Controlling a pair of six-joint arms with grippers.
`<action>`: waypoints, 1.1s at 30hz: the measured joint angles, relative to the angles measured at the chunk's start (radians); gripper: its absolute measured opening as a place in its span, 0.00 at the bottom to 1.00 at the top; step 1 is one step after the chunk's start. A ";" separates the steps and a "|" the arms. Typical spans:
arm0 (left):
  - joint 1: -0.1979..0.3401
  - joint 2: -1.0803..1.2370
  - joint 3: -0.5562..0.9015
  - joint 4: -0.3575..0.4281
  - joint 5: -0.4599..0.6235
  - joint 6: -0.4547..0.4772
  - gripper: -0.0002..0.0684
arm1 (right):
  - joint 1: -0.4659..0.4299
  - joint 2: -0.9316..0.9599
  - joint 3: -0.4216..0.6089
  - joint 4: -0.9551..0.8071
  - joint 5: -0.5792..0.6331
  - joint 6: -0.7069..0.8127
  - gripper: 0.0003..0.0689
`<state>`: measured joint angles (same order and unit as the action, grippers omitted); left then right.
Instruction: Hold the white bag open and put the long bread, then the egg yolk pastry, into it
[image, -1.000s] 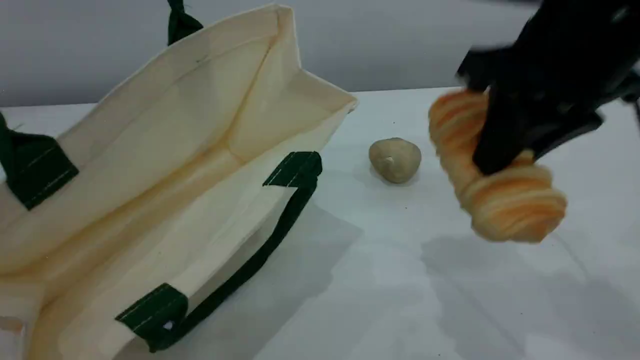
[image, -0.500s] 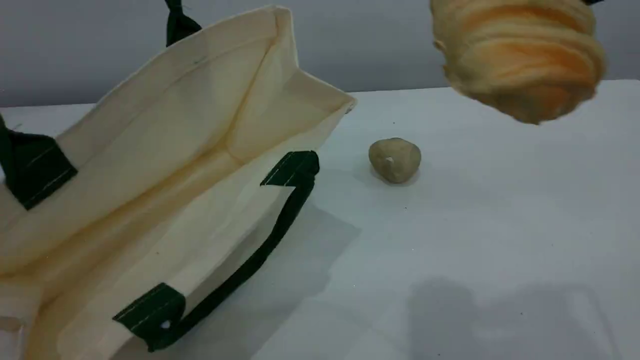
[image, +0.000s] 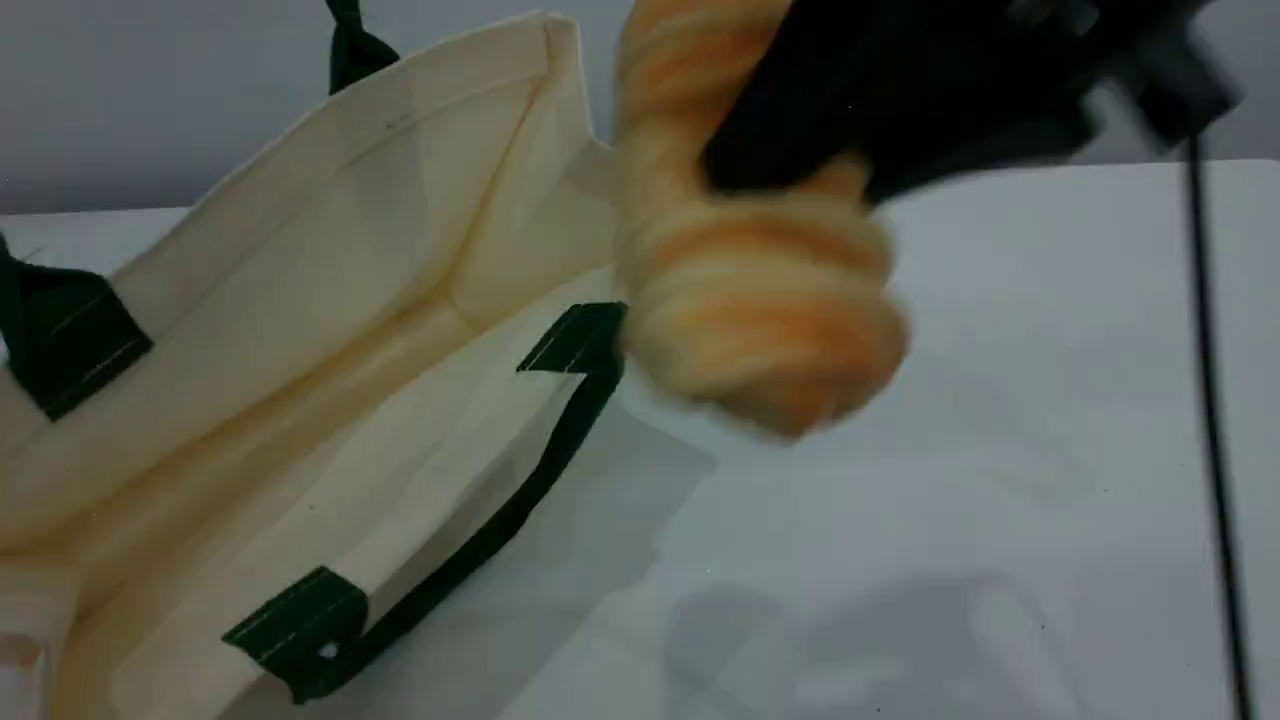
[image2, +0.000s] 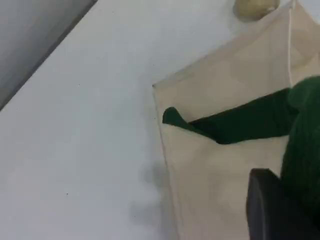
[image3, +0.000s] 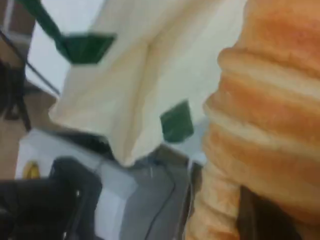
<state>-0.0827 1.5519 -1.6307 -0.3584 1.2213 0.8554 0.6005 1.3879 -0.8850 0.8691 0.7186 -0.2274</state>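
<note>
- While it hangs clear of the white tabletop, the long spiral-ridged loaf striped orange and pale yellow fills the upper centre of the scene view, blurred, its lower end overlapping the bag's right-hand edge.
- The black right gripper is clamped across the loaf's middle from the upper right.
- The cream-white canvas tote bag takes up the left half, its mouth gaping wide. The far rim is raised and the near rim lies low on the table.
- One dark green strap handle runs up out of the top edge. The left gripper is closed on it, green cloth bunched against the fingertip.
- The small round beige pastry shows only in the left wrist view, top right, just beside the bag's corner.
- Bare table lies open across the right and lower right, crossed by a thin black cable near the right edge.
</note>
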 joint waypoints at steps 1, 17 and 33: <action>0.000 0.000 0.000 0.000 0.000 0.000 0.11 | 0.010 0.018 0.000 0.015 -0.007 -0.010 0.14; 0.000 0.000 0.000 -0.023 0.000 -0.003 0.11 | 0.019 0.251 -0.002 0.602 -0.103 -0.552 0.14; 0.000 0.000 0.000 -0.041 0.000 0.000 0.11 | 0.018 0.563 -0.134 0.877 -0.019 -0.853 0.14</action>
<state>-0.0827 1.5519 -1.6307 -0.3998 1.2213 0.8550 0.6186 1.9513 -1.0189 1.7463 0.7001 -1.0802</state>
